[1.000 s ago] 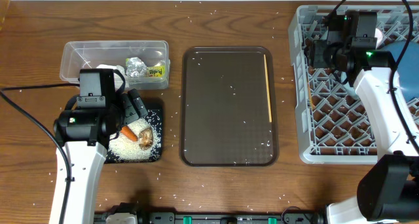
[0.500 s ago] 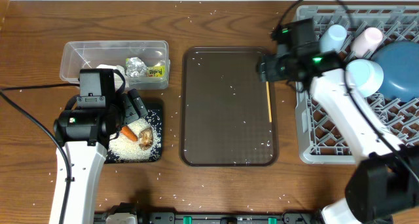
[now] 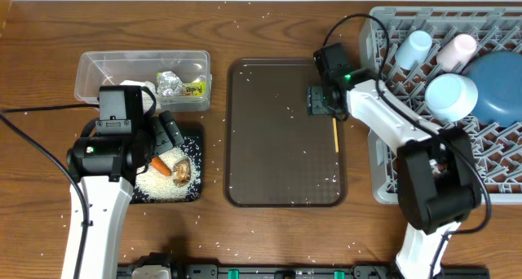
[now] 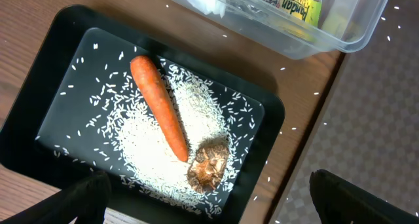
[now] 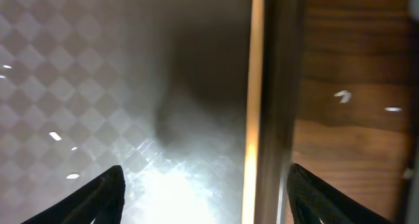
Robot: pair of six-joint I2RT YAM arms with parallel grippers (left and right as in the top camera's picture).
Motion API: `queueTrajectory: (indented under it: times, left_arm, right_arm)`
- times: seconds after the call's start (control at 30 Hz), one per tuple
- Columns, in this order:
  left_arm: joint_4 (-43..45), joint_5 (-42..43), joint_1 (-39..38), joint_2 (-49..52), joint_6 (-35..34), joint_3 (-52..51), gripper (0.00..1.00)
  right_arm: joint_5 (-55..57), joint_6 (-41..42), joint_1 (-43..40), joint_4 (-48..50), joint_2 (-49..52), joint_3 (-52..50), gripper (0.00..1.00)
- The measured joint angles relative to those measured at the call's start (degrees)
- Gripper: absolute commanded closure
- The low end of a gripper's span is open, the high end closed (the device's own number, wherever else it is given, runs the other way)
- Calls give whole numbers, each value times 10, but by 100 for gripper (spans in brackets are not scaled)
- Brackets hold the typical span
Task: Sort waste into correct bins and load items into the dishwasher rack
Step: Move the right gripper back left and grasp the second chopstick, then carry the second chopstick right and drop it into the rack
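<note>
My right gripper (image 3: 320,100) is open, low over the right edge of the brown serving tray (image 3: 269,165), its fingers (image 5: 206,194) either side of a wooden chopstick (image 5: 254,86) that lies along the tray's rim (image 3: 335,134). My left gripper (image 4: 209,201) is open and empty above the black tray (image 4: 46,86), which holds the orange carrot (image 4: 160,109), the brown food lump (image 4: 208,164) and white rice (image 4: 196,112). The clear tub (image 3: 98,71) holds the foil ball (image 3: 169,81) and green-yellow packet (image 3: 193,88). The grey rack (image 3: 391,173) holds the blue plate (image 3: 497,87), bowl (image 3: 450,95) and two cups (image 3: 412,46).
Loose rice grains are scattered over the wooden table (image 3: 277,230) and the serving tray. The rack fills the right side, and the tub and black tray (image 3: 196,169) sit at the left.
My right arm has swung left out of the rack and come down over the serving tray's right edge at the chopstick. The left arm has not moved.
</note>
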Motion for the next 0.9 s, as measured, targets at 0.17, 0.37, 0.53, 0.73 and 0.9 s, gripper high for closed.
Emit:
queueTrajectory:
  times: [0.17, 0.37, 0.53, 0.73, 0.9]
  left_arm:
    - [0, 0, 0, 0, 0, 0, 2]
    - [0, 0, 0, 0, 0, 0, 2]
    - [0, 0, 0, 0, 0, 0, 2]
    - [0, 0, 0, 0, 0, 0, 2]
    - [0, 0, 0, 0, 0, 0, 2]
  right_arm:
    - [-9, 4, 0, 12, 14, 0, 28]
    - [-18, 8, 0, 16, 31, 0, 34]
    - [-17, 13, 2, 17, 42, 0, 44]
    - [-17, 21, 2, 20, 50, 10, 99]
    - [-24, 24, 3, 21, 53, 14, 99]
